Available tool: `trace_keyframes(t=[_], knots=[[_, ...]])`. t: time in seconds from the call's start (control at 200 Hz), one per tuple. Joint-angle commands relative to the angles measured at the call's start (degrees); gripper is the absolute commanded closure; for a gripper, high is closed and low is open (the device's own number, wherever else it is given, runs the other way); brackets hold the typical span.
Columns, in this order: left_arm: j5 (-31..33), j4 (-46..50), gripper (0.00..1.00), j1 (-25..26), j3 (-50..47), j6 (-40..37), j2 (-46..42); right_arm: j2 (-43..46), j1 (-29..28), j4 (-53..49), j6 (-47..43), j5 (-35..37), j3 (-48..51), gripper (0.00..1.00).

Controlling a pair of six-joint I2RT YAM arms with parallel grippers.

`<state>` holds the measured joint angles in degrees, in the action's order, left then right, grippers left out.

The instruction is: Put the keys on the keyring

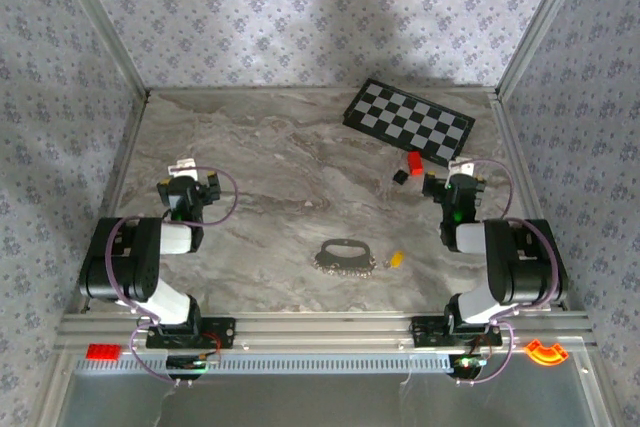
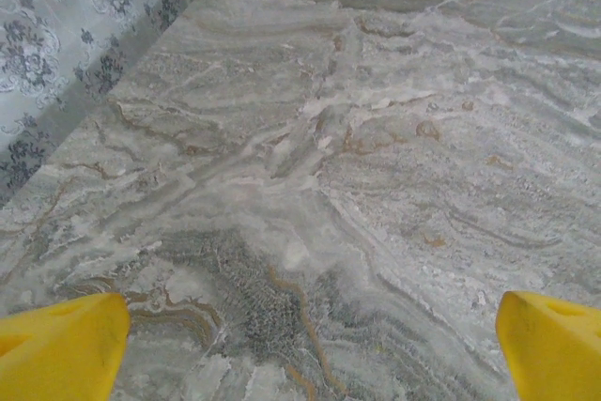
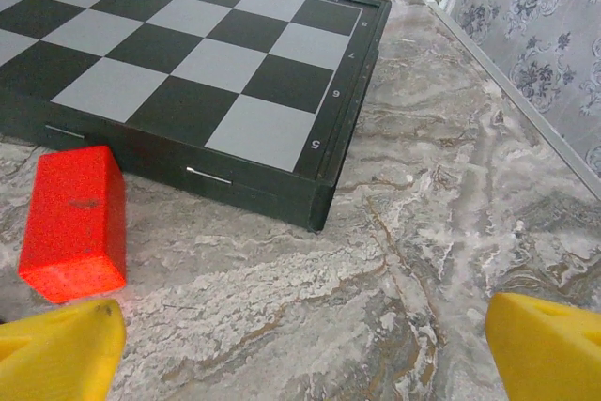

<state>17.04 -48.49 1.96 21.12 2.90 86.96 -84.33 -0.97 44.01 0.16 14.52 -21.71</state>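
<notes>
As the keyring (image 1: 343, 245) lies flat, the keys (image 1: 347, 266) cluster beside it.

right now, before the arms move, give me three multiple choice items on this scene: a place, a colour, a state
1. Where is the thin silver oval metal keyring? A) on the grey marble table, between the arms B) at the far left corner C) in a gripper
2. What colour are the left gripper's fingertips? A) blue B) yellow C) green
3. How are the left gripper and right gripper? A) both open, empty B) both shut C) one open, one shut
Key: 1 A, it lies on bare marble mid-table; 2 B, they show yellow in the wrist view; 3 A, wide gaps, nothing between.
</notes>
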Motion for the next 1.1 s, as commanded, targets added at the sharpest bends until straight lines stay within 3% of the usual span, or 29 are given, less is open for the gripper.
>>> trace_keyframes(t=[0.0, 0.065, 0.22, 0.36, 0.46, 0.645, 0.765, 0.94, 1.094], knots=[[-0.85, 1.17, 0.0, -0.19, -0.05, 0.43, -4.87, 6.38, -0.52, -11.18, 0.36, -0.36, -4.2, 0.0], [0.23, 10.22, 0.0, -0.22, 2.45, 1.41, -8.81, 9.48, -1.27, -12.72, 0.45, 0.22, -3.77, 0.0], [-2.11, 21.78, 0.0, -0.09, 4.54, 2.77, -17.16, 18.51, -4.73, -19.02, 2.78, 6.23, -3.21, 0.0], [-4.87, 29.63, 0.0, 2.19, 5.62, 4.34, -23.23, 27.11, -6.67, -36.14, 12.5, 10.8, -7.85, 0.0], [-7.56, 34.12, 0.0, 4.61, 6.15, 6.12, -26.84, 30.15, -7.28, -54.46, 25.54, 16.42, -14.47, 0.0], [-6.71, 50.48, 0.0, 7.8, 10.64, 15.62, -31.61, 29.32, -9.55, -64.97, 23.83, 9.84, -20.26, 0.0], [-10.61, 59.99, 0.0, 8.34, 14.3, 17.66, -32.01, 26.72, -10.98, -68.16, 23.77, 5.52, -22.46, 0.0], [-15.01, 65.69, 0.0, 12.13, 16.32, 19.23, -33.06, 20.33, -14.09, -71.29, 21.39, 1.09, -26.34, 0.0], [-17.08, 68.56, 0.0, 19.1, 17.91, 18.4, -33.02, 14.44, -15.98, -72.87, 20.49, -4.52, -28.84, 0.0]])
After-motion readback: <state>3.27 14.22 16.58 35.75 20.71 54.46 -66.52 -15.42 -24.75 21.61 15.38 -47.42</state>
